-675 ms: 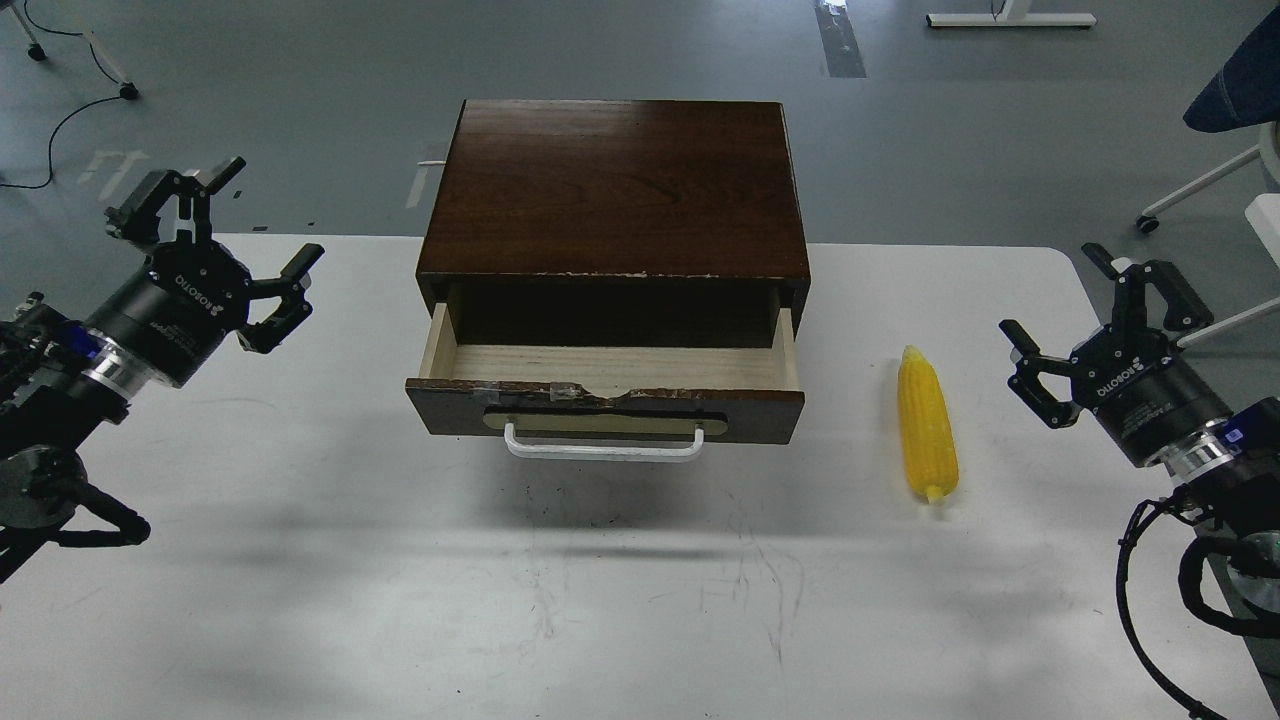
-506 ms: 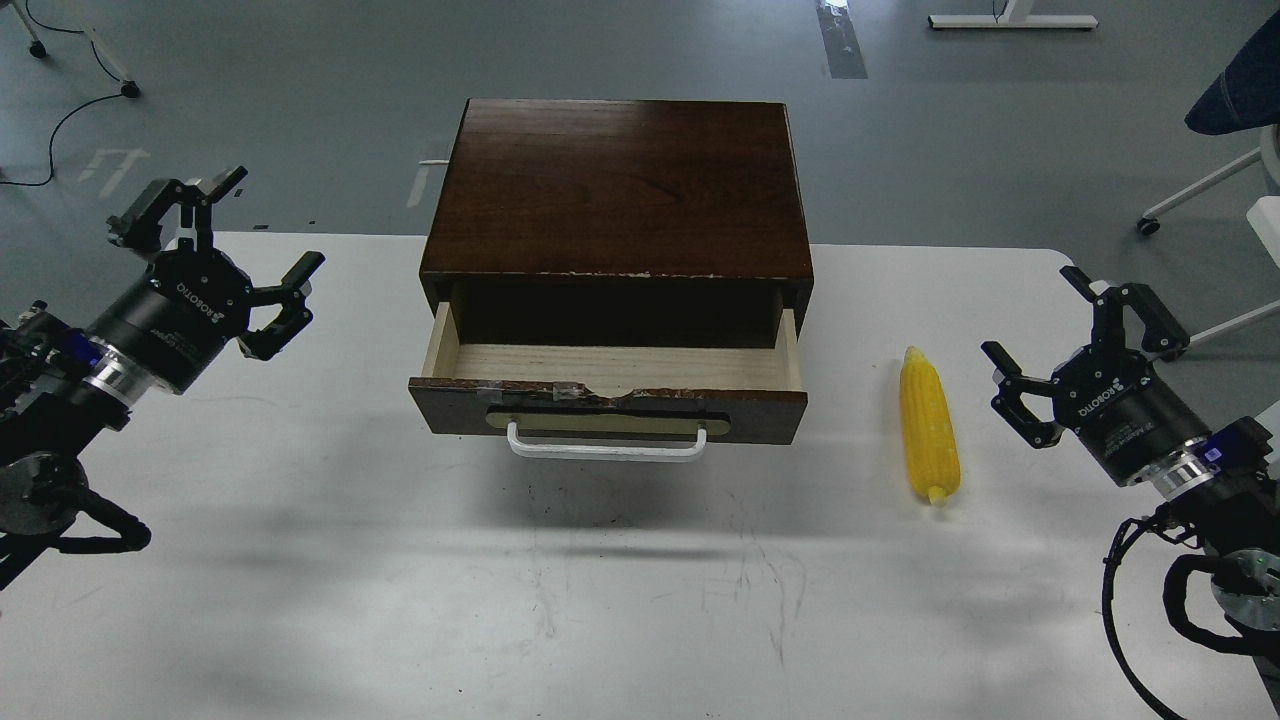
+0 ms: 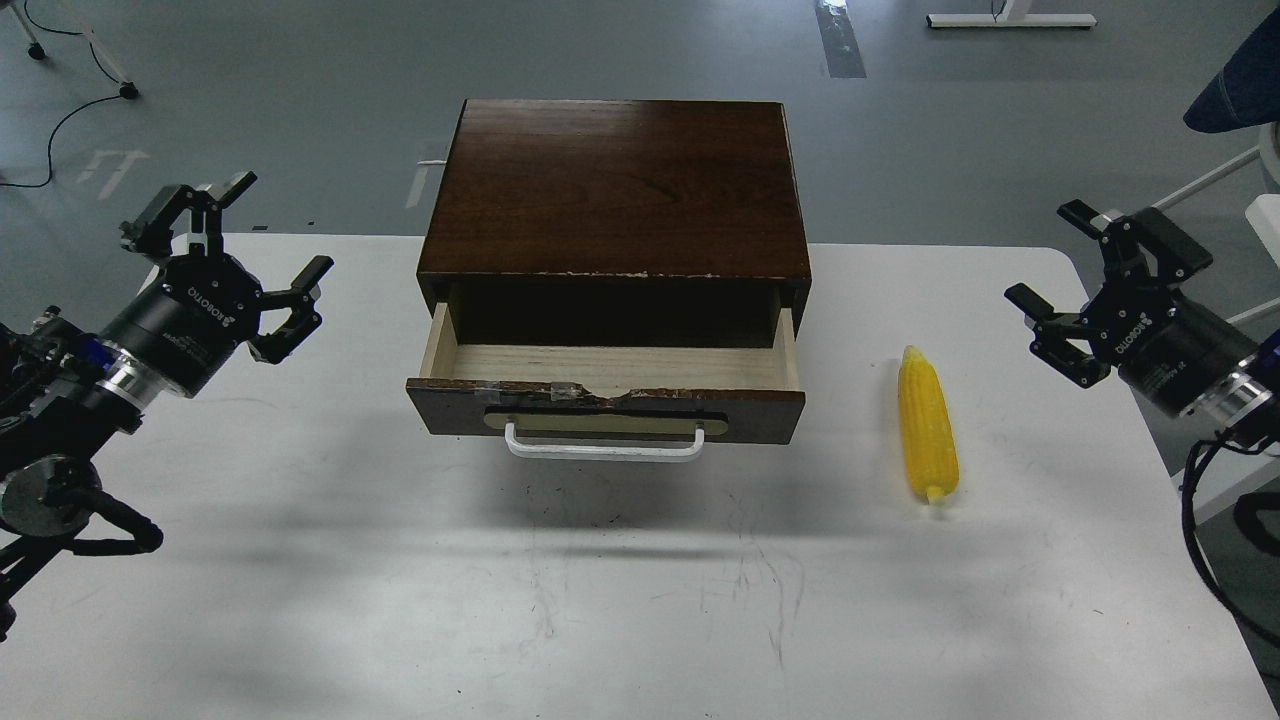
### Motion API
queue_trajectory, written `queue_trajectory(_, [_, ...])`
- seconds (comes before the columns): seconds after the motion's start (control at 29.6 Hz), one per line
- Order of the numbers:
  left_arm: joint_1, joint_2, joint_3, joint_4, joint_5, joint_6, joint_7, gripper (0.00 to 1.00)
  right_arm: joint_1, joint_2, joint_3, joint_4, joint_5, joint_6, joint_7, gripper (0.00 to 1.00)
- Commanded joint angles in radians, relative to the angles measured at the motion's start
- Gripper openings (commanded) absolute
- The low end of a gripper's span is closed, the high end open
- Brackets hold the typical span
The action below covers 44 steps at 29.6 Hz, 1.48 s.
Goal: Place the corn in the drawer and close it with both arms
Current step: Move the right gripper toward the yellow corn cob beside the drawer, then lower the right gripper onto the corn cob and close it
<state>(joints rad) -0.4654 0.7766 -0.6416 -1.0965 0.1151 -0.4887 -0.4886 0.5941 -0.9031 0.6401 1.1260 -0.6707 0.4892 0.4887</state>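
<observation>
The yellow corn (image 3: 927, 423) lies on the white table (image 3: 300, 560), right of the drawer, with its narrow end away from me. The drawer (image 3: 605, 411) stands pulled open, showing an empty pale wood interior and a white bar handle (image 3: 603, 449). My left gripper (image 3: 240, 255) is open and empty above the table's left side, well left of the drawer. My right gripper (image 3: 1065, 265) is open and empty, raised above the table's right edge, right of and beyond the corn.
The dark wooden cabinet (image 3: 615, 190) stands at the table's far middle. Chair legs (image 3: 1195, 190) and a blue seat (image 3: 1235, 90) are off the table's far right. Cables (image 3: 60, 110) lie on the floor at far left.
</observation>
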Motion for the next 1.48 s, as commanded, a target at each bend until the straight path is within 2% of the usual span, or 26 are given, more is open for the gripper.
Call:
queue_trajectory(0.0, [-0.01,0.004,-0.006,0.0,0.0,0.0,0.0,1.0,0.188,-0.04,-0.195,-0.003,-0.242,-0.001,0.0,1.0])
queue_trajectory(0.13, [-0.016,0.012,-0.006,-0.002,0.0,0.0,0.0,1.0,0.324,-0.037,-0.423,-0.02,-0.424,-0.001,0.0,1.0])
queue_trajectory(0.27, [-0.022,0.012,-0.003,-0.002,0.002,0.0,0.0,1.0,0.363,0.001,-0.549,-0.083,-0.548,-0.012,0.0,1.0])
queue_trajectory(0.81, [-0.022,0.013,-0.004,-0.002,0.002,0.0,0.0,1.0,0.412,0.193,-0.709,-0.294,-0.629,-0.04,0.0,1.0])
queue_trajectory(1.45, [-0.025,0.015,-0.006,-0.002,0.002,0.0,0.0,1.0,0.409,0.271,-0.79,-0.333,-0.627,-0.035,0.0,0.98])
